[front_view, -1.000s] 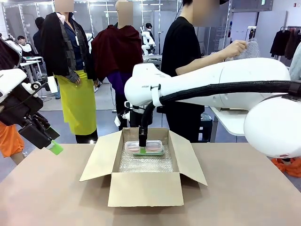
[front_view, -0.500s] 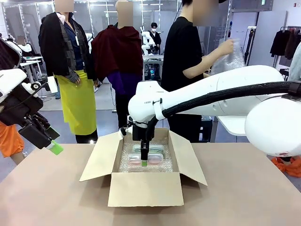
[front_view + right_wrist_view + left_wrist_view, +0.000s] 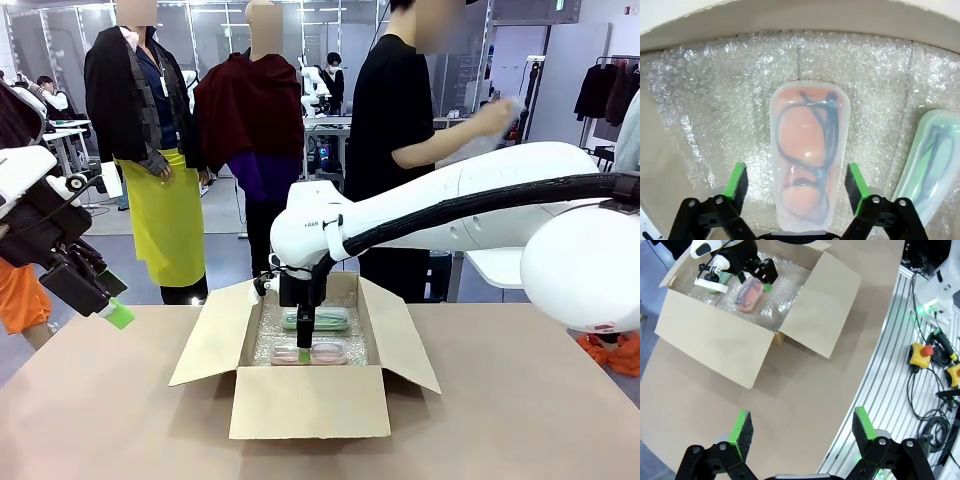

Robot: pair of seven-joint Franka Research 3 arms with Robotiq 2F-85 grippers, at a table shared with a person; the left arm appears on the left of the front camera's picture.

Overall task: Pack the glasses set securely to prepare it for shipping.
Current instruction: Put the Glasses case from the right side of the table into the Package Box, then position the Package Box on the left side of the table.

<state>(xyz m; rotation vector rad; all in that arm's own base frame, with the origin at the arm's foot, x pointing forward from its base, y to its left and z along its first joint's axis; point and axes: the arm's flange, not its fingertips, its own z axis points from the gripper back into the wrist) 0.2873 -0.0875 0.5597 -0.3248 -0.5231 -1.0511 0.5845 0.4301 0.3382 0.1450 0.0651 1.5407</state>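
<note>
An open cardboard box (image 3: 308, 402) lined with bubble wrap holds the glasses set. The pale pink case (image 3: 807, 160) lies flat on the wrap at the near side, glasses visible inside. The mint green case (image 3: 932, 160) lies beside it, farther back in the front view (image 3: 320, 320). My right gripper (image 3: 304, 352) reaches down into the box and stands open astride the pink case (image 3: 322, 353), its fingers (image 3: 737, 182) spread on either side. My left gripper (image 3: 802, 427) hovers open and empty above the table, left of the box (image 3: 715, 342), well away from it.
A person (image 3: 395, 120) in black stands behind the table, one hand raised to the right. In the left wrist view an aluminium rail with emergency-stop buttons (image 3: 922, 352) and cables runs along the table edge. Bare tabletop (image 3: 520, 420) surrounds the box.
My right gripper has come down and toward the near side of the box with the pink case, which now rests on the bubble wrap. The person's raised hand shifted. My left arm is still.
</note>
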